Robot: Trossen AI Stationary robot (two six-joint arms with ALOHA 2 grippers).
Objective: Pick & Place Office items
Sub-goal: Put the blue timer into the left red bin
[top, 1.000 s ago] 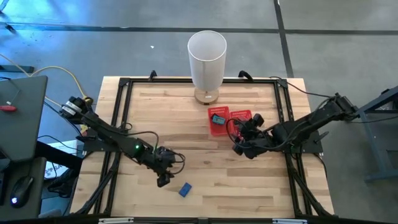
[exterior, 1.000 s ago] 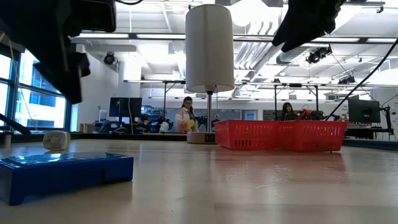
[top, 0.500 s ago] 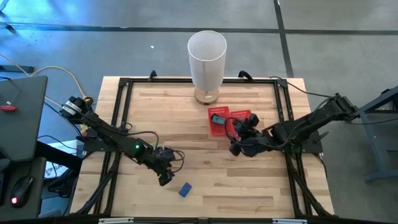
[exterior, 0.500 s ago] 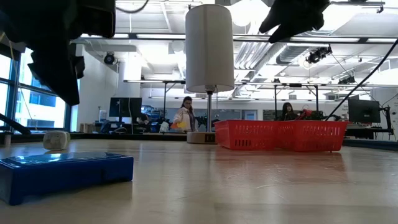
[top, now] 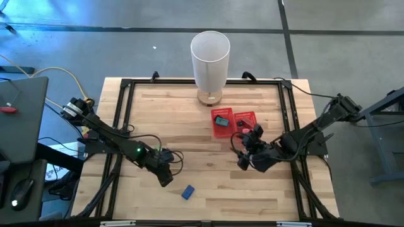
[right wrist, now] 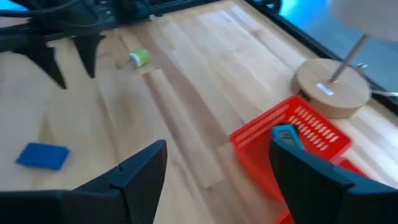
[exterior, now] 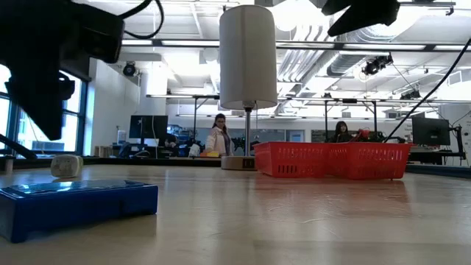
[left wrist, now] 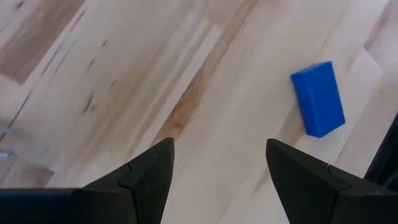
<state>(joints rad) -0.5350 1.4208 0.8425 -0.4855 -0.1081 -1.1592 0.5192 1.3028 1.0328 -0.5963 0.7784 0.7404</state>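
On the wood table (top: 208, 183), blue block (top: 187, 192) lies just beside left gripper (top: 165, 181), jaws apart & empty: straddle block squarely before closing; right gripper (top: 243, 164) open, empty, near red tray (top: 222, 132).

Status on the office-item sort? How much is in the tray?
Done: a teal item sits in the red mesh tray. In hand: nothing; left gripper and right gripper are open and empty. Left: the blue block and a small green piece on the table.
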